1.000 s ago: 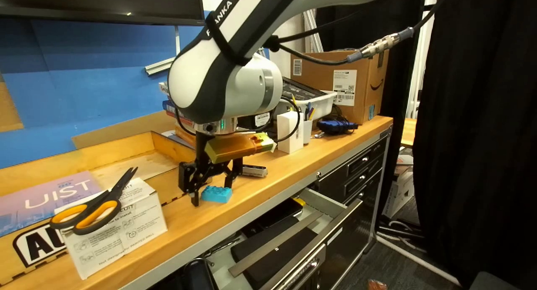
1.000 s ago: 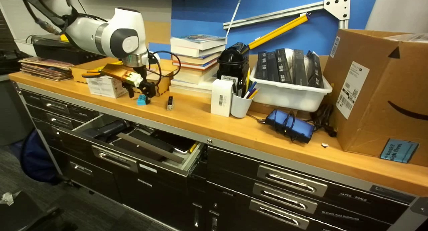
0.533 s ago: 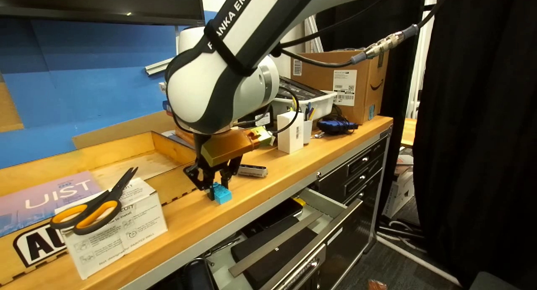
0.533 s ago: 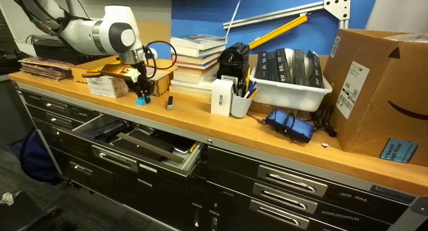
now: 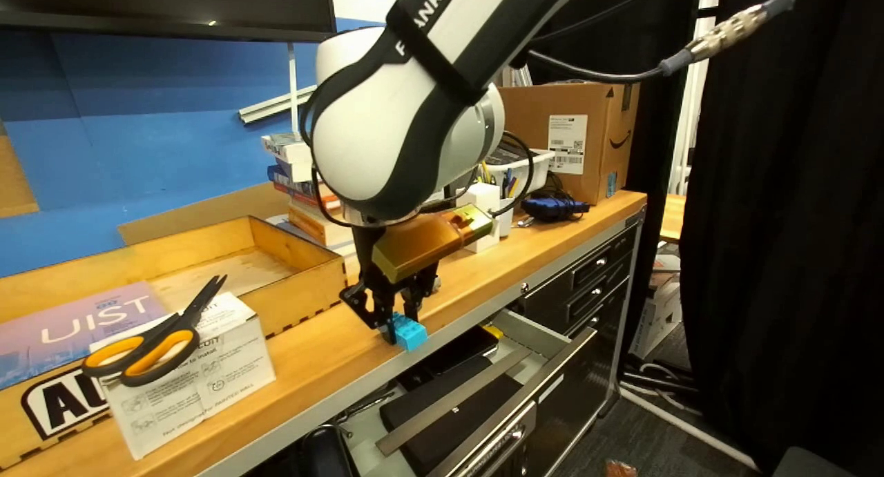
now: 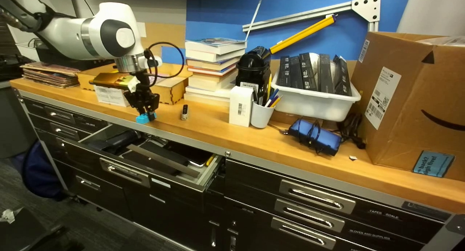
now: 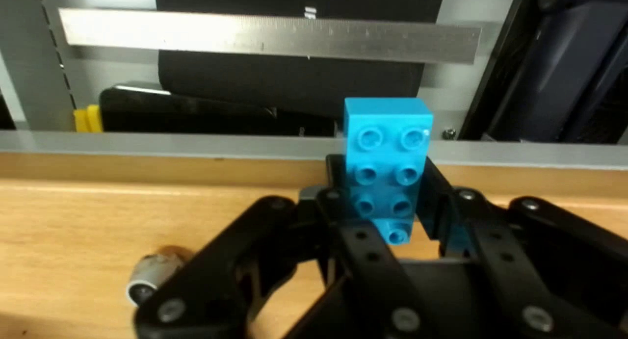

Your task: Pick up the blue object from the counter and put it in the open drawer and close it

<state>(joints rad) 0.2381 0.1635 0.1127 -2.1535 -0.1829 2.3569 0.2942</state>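
the hand (image 7: pixel 384 187) is clamped tight, fingers (image 7: pixel 336 174) pressing both long sides of the blue brick (image 7: pixel 387 107), round studs showing in the wrist view, one end jutting beyond them! and where is that brick? right up at the front edge of the tabletop (image 7: pixel 73 221); touching the wood or just clear of it, i can't tell. a gold-coloured block (image 5: pixel 421 246) hangs above the fingers. out past the edge, and lower, here's the drawer (image 6: pixel 85 158), pulled well out, a steel ruler (image 7: pixel 270 35) lying across a flat black case (image 7: pixel 294 79) inside, a scrap of yellow (image 7: pixel 88 118) off to one side. back up top, a small grey device (image 6: pixel 184 113) rests near the hand, and behind them there's a wooden tray (image 5: pixel 311 294). scissors (image 5: pixel 186 318) with orange-and-black handles lie on a white box (image 5: pixel 179 394) just in front of that tray. further along, it's a stack of books (image 6: pixel 214 83), then an upright white carton (image 6: pixel 239 107) just beside a pen cup (image 6: pixel 261 116), then a white bin (image 6: pixel 308 105), and at the far end, in both exterior views, a big cardboard box (image 6: pixel 410 109)!
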